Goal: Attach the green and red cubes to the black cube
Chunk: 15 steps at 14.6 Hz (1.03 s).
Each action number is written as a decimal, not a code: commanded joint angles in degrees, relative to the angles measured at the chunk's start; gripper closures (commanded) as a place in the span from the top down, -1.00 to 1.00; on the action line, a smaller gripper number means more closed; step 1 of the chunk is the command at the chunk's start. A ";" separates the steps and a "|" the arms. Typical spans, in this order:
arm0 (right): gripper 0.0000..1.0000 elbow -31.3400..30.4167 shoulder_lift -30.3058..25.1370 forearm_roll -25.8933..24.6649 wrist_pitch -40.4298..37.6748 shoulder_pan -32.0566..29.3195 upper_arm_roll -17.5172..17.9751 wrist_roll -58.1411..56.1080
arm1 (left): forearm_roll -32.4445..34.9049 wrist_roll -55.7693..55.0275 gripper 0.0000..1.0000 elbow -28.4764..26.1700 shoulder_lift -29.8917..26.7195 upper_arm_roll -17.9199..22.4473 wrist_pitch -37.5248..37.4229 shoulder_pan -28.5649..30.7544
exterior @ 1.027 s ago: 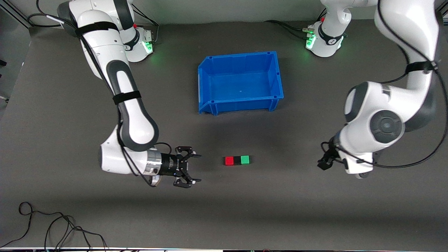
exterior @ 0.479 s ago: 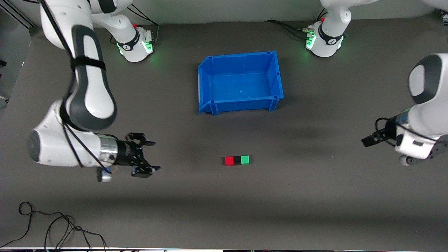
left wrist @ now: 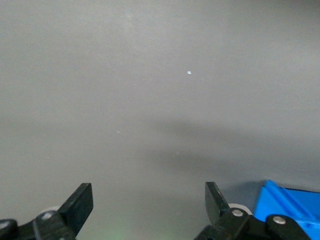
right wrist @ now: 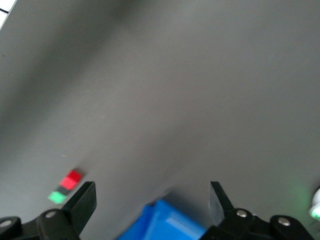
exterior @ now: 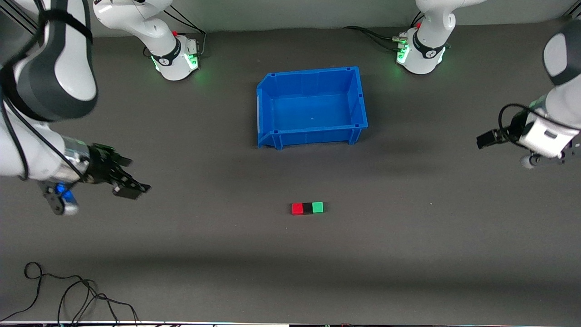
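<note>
Two hands, both spread and holding nothing: my right hand (exterior: 129, 181) hangs over bare worktop (exterior: 290, 272) at the right arm's end, my left hand (exterior: 484, 140) over the left arm's end. Well apart from both, midway between them, the red cube (exterior: 297, 208), black cube (exterior: 307, 208) and green cube (exterior: 317, 207) sit touching in one row, nearer the front camera than the blue bin (exterior: 268, 109). I judge the joining done; nothing appears left.

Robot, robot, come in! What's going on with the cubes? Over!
Left gripper open, right gripper open, both empty. Red cube, black cube, green cube joined in a row. Nothing in the way.
</note>
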 commanded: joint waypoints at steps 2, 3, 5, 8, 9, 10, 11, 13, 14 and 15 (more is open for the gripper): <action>1.00 -4.56 -7.40 -6.47 -1.13 -3.16 1.51 -14.01 | -2.82 -2.36 1.00 11.32 2.48 -0.49 -9.46 0.63; 1.00 -5.26 -8.99 -8.23 -1.22 -4.30 2.12 -17.62 | -2.03 -1.57 1.00 12.22 2.93 -0.40 -9.74 0.55; 1.00 -7.37 -12.50 -12.44 -1.22 -8.68 6.67 -23.43 | 2.95 -0.07 1.00 11.96 2.76 -0.84 -8.61 -0.33; 1.00 -9.13 -16.20 -15.28 -1.13 -17.04 15.37 -28.01 | 6.15 7.89 1.00 11.70 2.15 -0.93 -7.99 -0.42; 1.00 -9.75 -16.90 -15.36 -0.96 -19.41 16.79 -30.55 | 5.02 7.93 1.00 12.74 2.32 -0.93 -7.81 -0.24; 1.00 -10.10 -17.52 -15.28 -0.78 -21.43 18.02 -33.44 | 4.75 7.76 1.00 15.10 3.11 -0.84 -7.55 -0.50; 1.00 -10.10 -17.79 -15.36 -0.78 -23.37 18.99 -35.82 | 4.13 7.75 1.00 17.30 4.51 -0.84 -7.81 -0.85; 1.00 -10.19 -18.40 -15.37 -0.69 -28.11 22.50 -42.06 | 0.38 8.02 1.00 20.91 7.41 -0.93 -8.51 -0.42; 1.00 -10.19 -18.49 -15.28 -0.69 -29.18 23.12 -44.52 | -2.09 8.54 1.00 20.93 7.51 -0.67 -8.86 0.19; 1.00 -10.10 -18.41 -15.28 -0.60 -29.10 23.13 -46.37 | -2.46 8.72 1.00 20.93 7.42 -0.49 -8.95 0.63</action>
